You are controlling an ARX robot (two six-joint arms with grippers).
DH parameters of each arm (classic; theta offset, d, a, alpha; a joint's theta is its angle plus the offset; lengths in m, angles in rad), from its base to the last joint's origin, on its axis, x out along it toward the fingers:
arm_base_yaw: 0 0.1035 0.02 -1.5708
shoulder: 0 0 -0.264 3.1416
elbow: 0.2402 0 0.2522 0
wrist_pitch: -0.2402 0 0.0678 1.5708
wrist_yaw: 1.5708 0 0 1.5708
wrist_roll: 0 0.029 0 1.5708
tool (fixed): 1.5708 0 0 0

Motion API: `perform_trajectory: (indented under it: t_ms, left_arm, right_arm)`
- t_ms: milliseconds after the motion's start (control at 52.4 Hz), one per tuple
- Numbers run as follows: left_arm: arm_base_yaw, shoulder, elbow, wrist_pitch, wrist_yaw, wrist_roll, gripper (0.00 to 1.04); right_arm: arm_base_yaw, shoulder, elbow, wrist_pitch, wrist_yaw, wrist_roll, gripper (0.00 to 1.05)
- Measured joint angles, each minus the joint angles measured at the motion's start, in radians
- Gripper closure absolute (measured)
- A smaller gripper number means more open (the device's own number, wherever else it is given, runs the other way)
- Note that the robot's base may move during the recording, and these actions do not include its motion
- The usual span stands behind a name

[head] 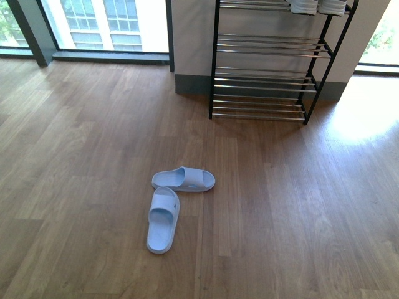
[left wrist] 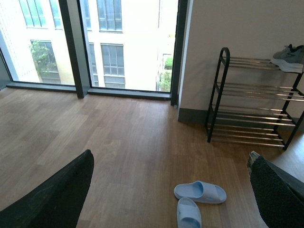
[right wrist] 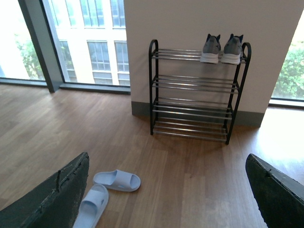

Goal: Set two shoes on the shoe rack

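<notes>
A tall shoe rack [right wrist: 194,80] stands against a pale wall at the far side of a room. It has a black metal frame with rounded top ends and four shelves of thin chrome bars. Two grey knit sneakers with thick white soles and dark collars stand upright on the right end of the top shelf, the left shoe [right wrist: 211,48] just beside the right shoe [right wrist: 232,49]. On the wood-plank floor [head: 299,205], nearer and to the left, lie two smooth pale blue slides: one slide [head: 184,179] crosswise, the other slide [head: 163,219] lengthwise, its toe touching the first. The left gripper [left wrist: 170,161] shows dark, rough-textured fingers [left wrist: 57,199] spread wide apart, holding nothing. The right gripper [right wrist: 167,159] is likewise spread wide and empty.
</notes>
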Motion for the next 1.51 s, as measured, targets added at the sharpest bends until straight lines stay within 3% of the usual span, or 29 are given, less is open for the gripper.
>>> perform_trajectory:
  t_ms: [1508]
  left_arm:
    - [0.000, 0.000, 0.000, 0.000, 0.001, 0.000, 0.09]
  right_arm:
    - [0.000, 0.000, 0.000, 0.000, 0.000, 0.000, 0.09]
